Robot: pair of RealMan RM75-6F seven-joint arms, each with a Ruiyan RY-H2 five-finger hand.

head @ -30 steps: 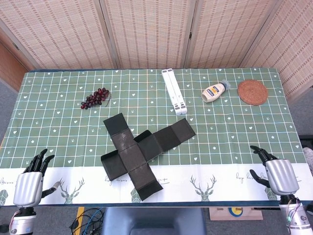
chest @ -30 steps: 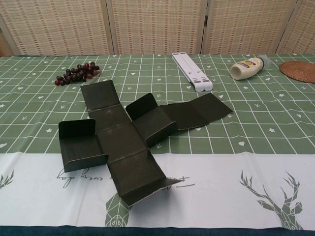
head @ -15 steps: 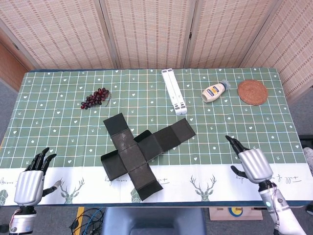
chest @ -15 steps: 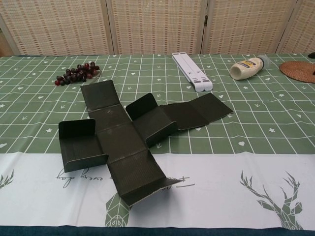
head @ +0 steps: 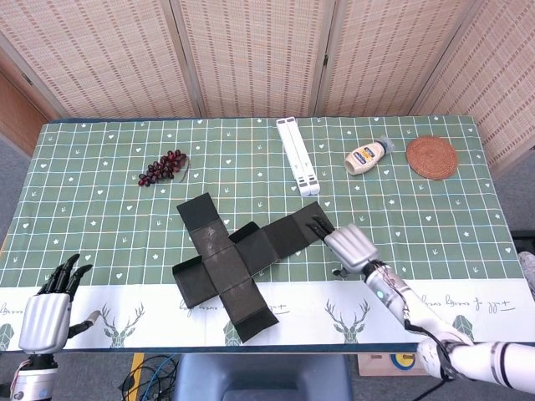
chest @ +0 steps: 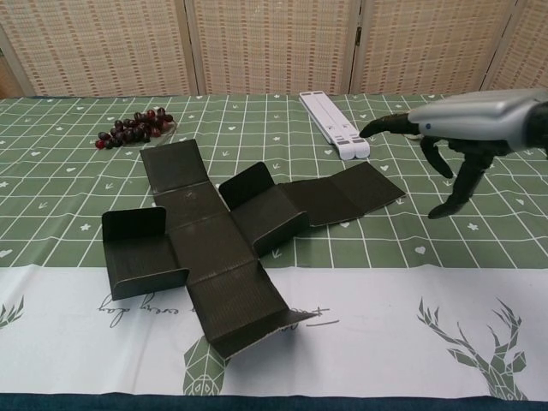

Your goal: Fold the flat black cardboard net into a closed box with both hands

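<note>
Head view | bottle (head: 365, 156) label unreadable | right robot hand (head: 349, 246) by black net (head: 242, 257)

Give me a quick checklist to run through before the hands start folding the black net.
1. Net within reach near the front of the table: ok.
2. Right hand empty, fingers apart: ok. It is at the net's right flap; contact: cannot tell.
3. Left hand ready at the net: not ok. It sits at the table's front left corner, far from the net.
4. Flaps free: ok. Nothing lies on the net, and two flaps already stand up.
5. Clutter clear of the fold: ok for the grapes and bottle. The white stand lies just behind the right flap, so watch it.
</note>
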